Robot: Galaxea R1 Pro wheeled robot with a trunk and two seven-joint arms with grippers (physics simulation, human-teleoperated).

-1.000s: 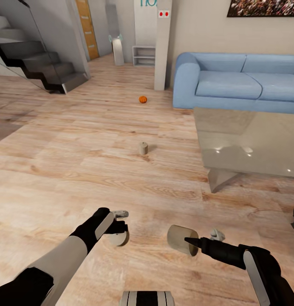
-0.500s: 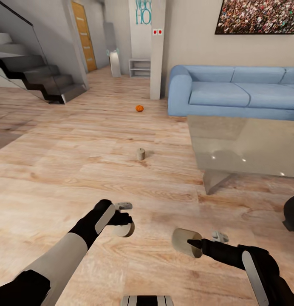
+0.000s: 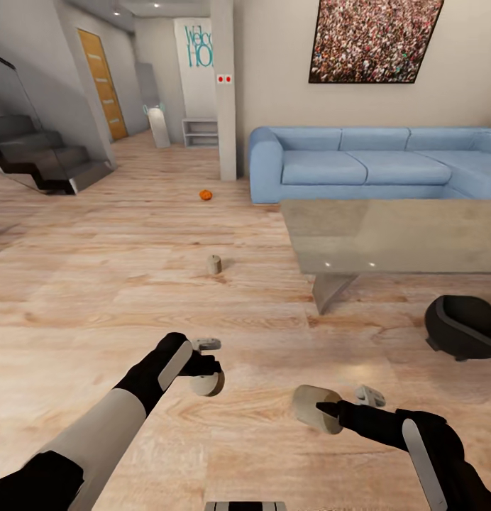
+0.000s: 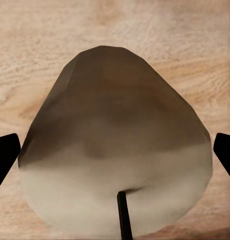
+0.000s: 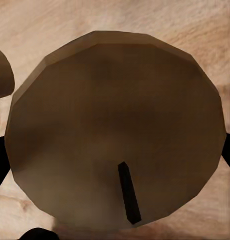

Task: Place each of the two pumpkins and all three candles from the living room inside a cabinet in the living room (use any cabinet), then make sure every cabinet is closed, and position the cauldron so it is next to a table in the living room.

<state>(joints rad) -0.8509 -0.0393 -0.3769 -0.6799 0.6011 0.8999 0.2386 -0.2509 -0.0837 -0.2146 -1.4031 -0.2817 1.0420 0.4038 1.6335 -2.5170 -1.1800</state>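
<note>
I hold one candle in each hand. My left gripper (image 3: pixel 205 365) is closed around a candle (image 3: pixel 207 384), and in the left wrist view that candle (image 4: pixel 115 150) sits between the two dark fingertips (image 4: pixel 5 159) with its wick pointing at the camera. My right gripper (image 3: pixel 345 401) is closed around the other candle (image 3: pixel 315 408), which lies on its side in the head view (its round end faces to the left). In the right wrist view this candle (image 5: pixel 117 132) is big and round and the fingers press on both of its sides.

Both candles hang above the wooden floor (image 3: pixel 96 284), low in front of me.

A third candle (image 3: pixel 213 265) stands upright on the floor farther ahead, well apart from my hands. Beyond it, one orange pumpkin (image 3: pixel 206 194) sits on the floor near the white pillar (image 3: pixel 227 106) and the end of the blue sofa (image 3: pixel 359 167).

The glass table (image 3: pixel 387 234) is to my right, in front of the sofa. The black cauldron (image 3: pixel 462 326) sits on the floor just beside the table's near edge, over by my right side.

Far off on the left I see dark stairs (image 3: pixel 40 156) and a wooden door (image 3: pixel 102 85). A big picture (image 3: pixel 373 41) hangs on the wall above the sofa.
</note>
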